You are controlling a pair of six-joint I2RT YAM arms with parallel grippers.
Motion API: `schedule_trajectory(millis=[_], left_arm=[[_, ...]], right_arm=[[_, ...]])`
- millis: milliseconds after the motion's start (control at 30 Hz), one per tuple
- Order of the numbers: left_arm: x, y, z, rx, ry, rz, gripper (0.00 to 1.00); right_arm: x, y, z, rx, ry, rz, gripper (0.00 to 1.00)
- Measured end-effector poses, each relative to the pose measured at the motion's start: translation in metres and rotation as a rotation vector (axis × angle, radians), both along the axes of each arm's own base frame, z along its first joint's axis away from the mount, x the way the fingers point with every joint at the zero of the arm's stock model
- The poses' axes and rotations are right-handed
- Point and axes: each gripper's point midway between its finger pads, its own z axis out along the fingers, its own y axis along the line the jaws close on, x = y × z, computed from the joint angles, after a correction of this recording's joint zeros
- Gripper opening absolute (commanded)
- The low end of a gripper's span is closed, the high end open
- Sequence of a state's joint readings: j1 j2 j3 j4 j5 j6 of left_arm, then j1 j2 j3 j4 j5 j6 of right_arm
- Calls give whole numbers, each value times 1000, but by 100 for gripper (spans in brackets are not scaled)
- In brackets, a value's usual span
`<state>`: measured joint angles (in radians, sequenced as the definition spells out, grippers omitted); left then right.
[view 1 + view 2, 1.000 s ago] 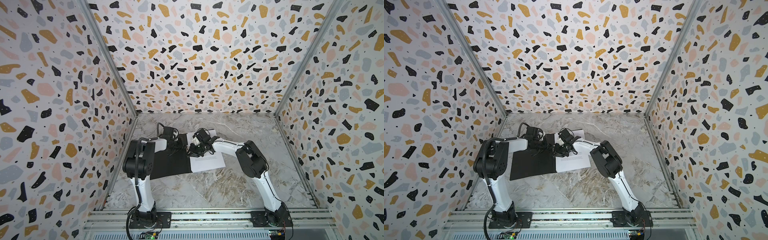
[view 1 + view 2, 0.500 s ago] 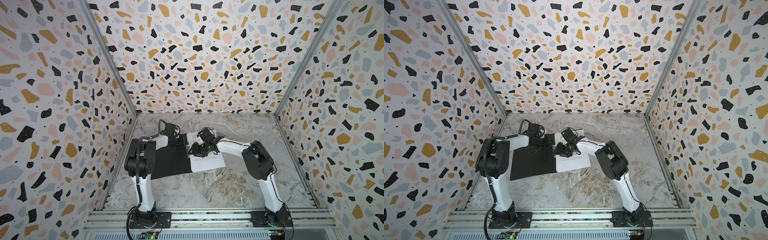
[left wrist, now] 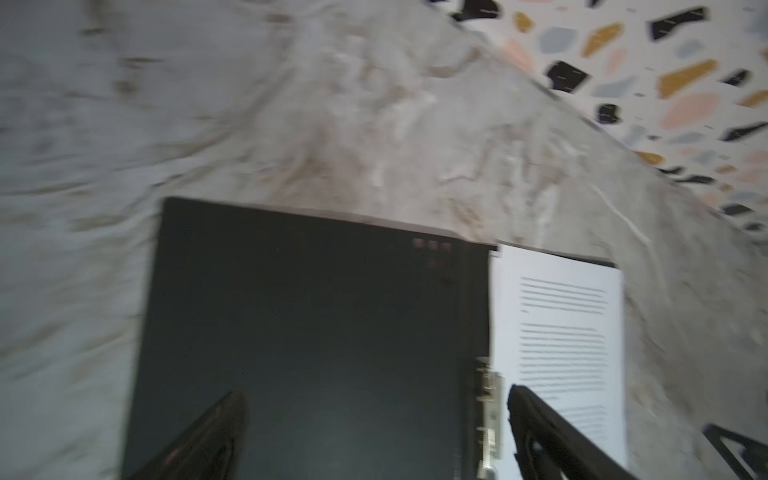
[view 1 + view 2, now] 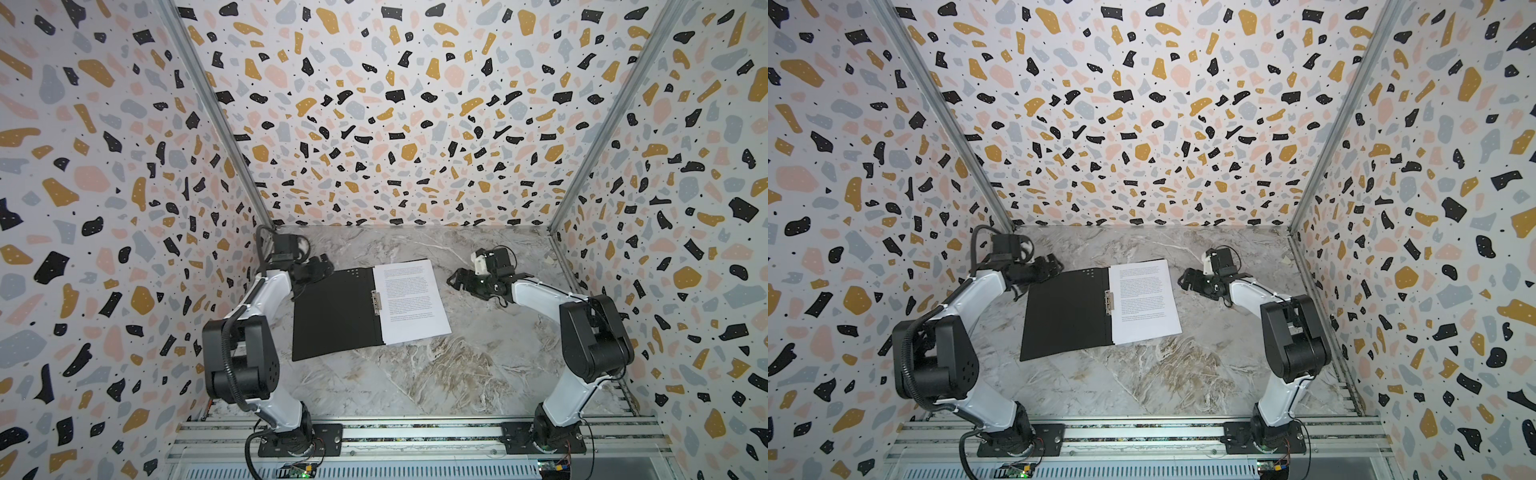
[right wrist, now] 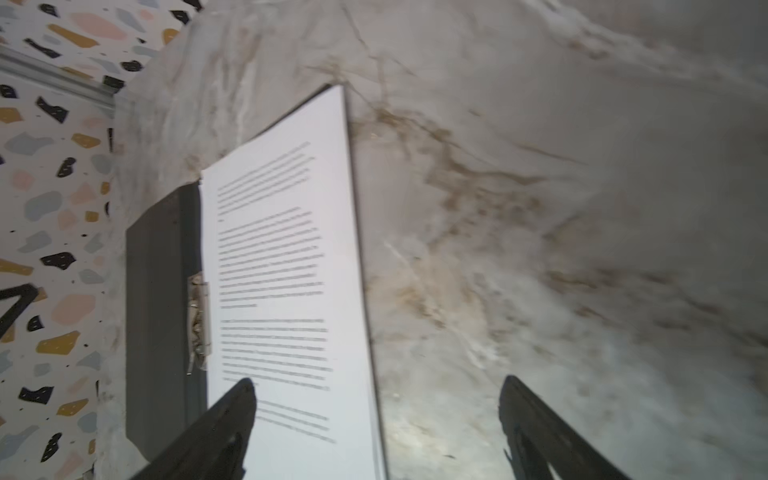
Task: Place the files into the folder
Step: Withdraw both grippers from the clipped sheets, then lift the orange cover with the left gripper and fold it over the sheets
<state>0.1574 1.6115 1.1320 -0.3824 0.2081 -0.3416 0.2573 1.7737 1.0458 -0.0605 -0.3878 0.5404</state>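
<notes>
— Both arms had drawn back from the middle since the earlier frames, hadn't they?

— Yes. They had been crowded together over the spine, and now they stood apart. The left gripper (image 4: 321,269) sat at the far left corner of the folder (image 4: 332,316), and the right gripper (image 4: 459,280) had swung out to the right, well clear of the paper.

— Were the pincers holding anything?

— No. In the left wrist view, blurred as it was, the jaws stood wide with only the black flap showing between them. In the right wrist view the jaws were spread just as wide, one over the page's edge and one over bare marble, gripping nothing.

— And where did the folder lie?

— Open and flat on the marble table (image 4: 415,374), black inside facing up, left of centre in both top views. Its left flap was bare.

— The files?

— One printed sheet (image 4: 411,299) lay on the right flap, text side up, its inner edge against the metal clip (image 4: 376,302) at the spine. A thin black strip of folder showed beyond its far edge. Whether a second sheet lay beneath it, I could not tell.
</notes>
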Motion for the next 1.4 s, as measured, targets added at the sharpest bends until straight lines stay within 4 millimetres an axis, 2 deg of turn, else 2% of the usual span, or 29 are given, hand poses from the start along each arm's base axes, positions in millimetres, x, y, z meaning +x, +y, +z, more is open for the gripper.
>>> schedule_trajectory(millis=[67, 100, 233, 333, 433, 567, 767, 1133, 1233, 1400], left_arm=[[-26, 31, -28, 49, 89, 85, 100], [-39, 39, -43, 66, 135, 109, 100], [-80, 42, -84, 94, 271, 117, 100], [-92, 40, -98, 95, 308, 94, 100], [-83, 34, -97, 59, 266, 55, 99], [-71, 26, -93, 14, 187, 11, 100], [-61, -2, -84, -118, 74, -80, 100], [-58, -22, -67, -290, -9, -66, 100], [-50, -24, -44, -326, -81, -44, 100], [-27, -39, 29, -375, -319, -59, 100]], right_arm=[[-7, -6, -22, -12, 46, 17, 91], [-4, -1, -22, 2, 32, 44, 91], [-6, 18, -23, 30, 7, 123, 90], [-8, 28, -23, 49, -8, 166, 89], [-9, 35, -23, 74, -14, 198, 88], [-13, 43, -23, 98, -13, 232, 87], [-22, 63, -24, 137, -13, 302, 84], [-22, 61, -25, 141, -21, 297, 82], [-21, 59, -26, 141, -27, 293, 82], [-21, 58, -26, 139, -29, 290, 81]])
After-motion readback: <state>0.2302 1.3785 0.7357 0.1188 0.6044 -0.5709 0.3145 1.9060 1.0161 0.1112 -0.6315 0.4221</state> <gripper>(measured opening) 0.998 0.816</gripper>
